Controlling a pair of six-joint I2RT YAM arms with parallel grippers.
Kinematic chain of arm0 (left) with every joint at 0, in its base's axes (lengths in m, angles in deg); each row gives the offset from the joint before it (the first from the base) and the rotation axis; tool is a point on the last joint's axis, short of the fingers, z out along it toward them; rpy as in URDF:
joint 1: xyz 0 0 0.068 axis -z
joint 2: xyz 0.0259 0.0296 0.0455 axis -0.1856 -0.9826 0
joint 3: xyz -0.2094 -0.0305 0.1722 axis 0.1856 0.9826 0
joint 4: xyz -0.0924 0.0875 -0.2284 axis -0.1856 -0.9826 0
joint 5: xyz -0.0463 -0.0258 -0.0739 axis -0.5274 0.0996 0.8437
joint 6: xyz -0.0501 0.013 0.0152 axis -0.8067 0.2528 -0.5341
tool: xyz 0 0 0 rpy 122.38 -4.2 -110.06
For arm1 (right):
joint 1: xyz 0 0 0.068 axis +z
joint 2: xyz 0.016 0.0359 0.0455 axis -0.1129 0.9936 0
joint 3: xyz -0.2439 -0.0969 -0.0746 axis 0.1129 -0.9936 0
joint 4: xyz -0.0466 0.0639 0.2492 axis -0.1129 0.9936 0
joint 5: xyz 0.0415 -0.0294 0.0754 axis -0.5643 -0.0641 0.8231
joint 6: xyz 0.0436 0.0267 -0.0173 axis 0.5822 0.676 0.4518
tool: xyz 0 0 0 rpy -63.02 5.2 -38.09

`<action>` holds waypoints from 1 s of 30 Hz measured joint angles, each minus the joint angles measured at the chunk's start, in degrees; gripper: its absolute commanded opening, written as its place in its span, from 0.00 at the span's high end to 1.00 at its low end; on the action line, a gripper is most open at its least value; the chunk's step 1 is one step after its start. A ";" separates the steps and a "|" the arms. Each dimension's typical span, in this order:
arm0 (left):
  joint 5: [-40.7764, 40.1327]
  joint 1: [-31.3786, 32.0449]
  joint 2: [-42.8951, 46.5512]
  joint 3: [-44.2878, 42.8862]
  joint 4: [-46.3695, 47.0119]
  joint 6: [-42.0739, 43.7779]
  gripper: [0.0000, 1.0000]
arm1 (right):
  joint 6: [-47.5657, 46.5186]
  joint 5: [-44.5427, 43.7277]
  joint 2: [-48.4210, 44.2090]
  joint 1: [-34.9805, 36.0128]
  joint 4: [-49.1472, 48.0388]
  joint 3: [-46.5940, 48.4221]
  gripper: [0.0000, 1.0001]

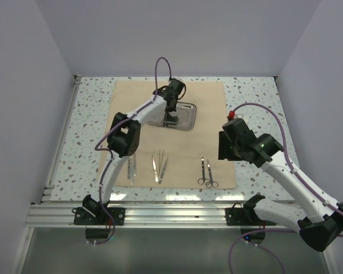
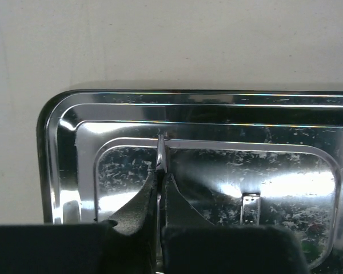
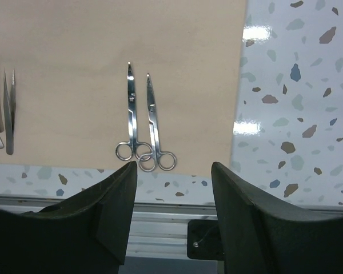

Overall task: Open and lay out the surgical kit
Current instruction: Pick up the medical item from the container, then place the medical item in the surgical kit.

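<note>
The beige cloth wrap (image 1: pixel 177 97) lies spread flat on the table. The steel tray (image 1: pixel 186 117) sits on its far middle part. My left gripper (image 1: pixel 170 116) reaches down into the tray (image 2: pixel 63 142) and is shut (image 2: pixel 162 174) on thin silver tweezers (image 2: pixel 161 149), whose tip sticks out past the fingers onto the tray floor. Several tweezers (image 1: pixel 159 166) and two scissors (image 1: pixel 206 172) lie in a row along the cloth's near edge. My right gripper (image 1: pixel 224 146) hovers open and empty (image 3: pixel 172 166) above the scissors (image 3: pixel 142 123).
More tweezers (image 1: pixel 131 167) lie at the cloth's near left, also seen at the left edge of the right wrist view (image 3: pixel 8 111). Speckled tabletop (image 3: pixel 297 85) surrounds the cloth. An aluminium rail (image 1: pixel 171 214) runs along the near edge.
</note>
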 measured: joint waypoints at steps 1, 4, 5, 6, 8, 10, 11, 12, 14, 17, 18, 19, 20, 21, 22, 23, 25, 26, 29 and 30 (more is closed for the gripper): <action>0.17 -0.42 0.33 -0.04 -0.81 0.00 1.00 | 0.00 0.07 -0.04 0.00 -0.02 0.00 0.42; 0.66 -1.66 1.44 -0.42 -2.64 -0.04 1.00 | 0.00 0.35 -0.20 0.00 -0.44 0.00 0.43; 0.90 -2.08 1.95 -0.48 -2.86 -0.09 1.00 | 0.02 0.44 -0.26 0.00 -0.63 0.00 0.43; 1.22 -2.43 2.56 -0.59 -3.08 -0.13 1.00 | 0.02 0.57 -0.31 0.00 -0.79 0.00 0.43; 1.66 -2.91 3.85 -0.68 -3.37 -0.28 1.00 | 0.04 1.01 -0.31 0.00 -1.03 0.00 0.43; 2.01 -3.34 5.51 -0.74 -3.69 -0.63 1.00 | 0.07 1.29 -0.37 0.00 -1.20 0.00 0.43; 2.23 -3.45 6.43 -0.74 -3.76 -1.01 1.00 | 0.07 1.36 -0.46 0.00 -1.20 0.00 0.43; 2.56 -3.48 7.39 -0.72 -3.85 -1.66 1.00 | 0.07 1.38 -0.66 0.00 -1.20 0.00 0.43; 3.26 -3.28 9.79 0.68 -3.41 -3.15 1.00 | 0.04 1.36 -1.07 0.00 -1.18 0.00 0.43; 3.48 -2.01 16.33 7.65 -2.54 -6.78 1.00 | 0.02 0.96 -1.40 0.00 -1.05 0.11 0.42; 3.30 -1.22 18.49 10.19 -2.36 -8.15 1.00 | 0.02 0.66 -1.36 0.00 -0.85 0.39 0.42; 3.08 -0.15 20.59 12.74 -2.05 -9.70 1.00 | 0.00 0.04 -1.31 0.00 -0.70 0.85 0.42; 2.71 1.31 22.71 15.43 -1.75 -11.26 1.00 | 0.02 -0.48 -1.25 0.00 -0.42 1.55 0.42; 2.51 2.71 24.26 17.35 -1.77 -12.35 1.00 | 0.04 -0.98 -1.11 0.00 -0.20 2.47 0.42; 2.16 4.66 25.94 19.63 -1.51 -13.94 1.00 | 0.04 -1.57 -0.98 0.00 -0.11 3.28 0.43; 1.81 7.23 27.67 22.01 -1.05 -15.72 1.00 | 0.09 -1.95 -0.87 0.00 -0.07 4.26 0.43; 1.22 11.39 29.79 25.51 -0.26 -18.25 1.00 | 0.22 -2.75 -0.83 0.00 0.15 5.84 0.43; 0.94 13.90 30.62 27.08 -0.09 -19.71 1.00 | 0.26 -3.15 -0.90 0.00 0.22 6.40 0.43; 0.00 20.74 31.28 30.03 0.31 -23.89 1.00 | 0.31 -3.43 -1.38 0.00 0.59 7.04 0.43; -0.35 22.71 31.28 30.95 0.42 -25.46 1.00 | 0.37 -3.45 -1.60 0.00 0.92 7.04 0.43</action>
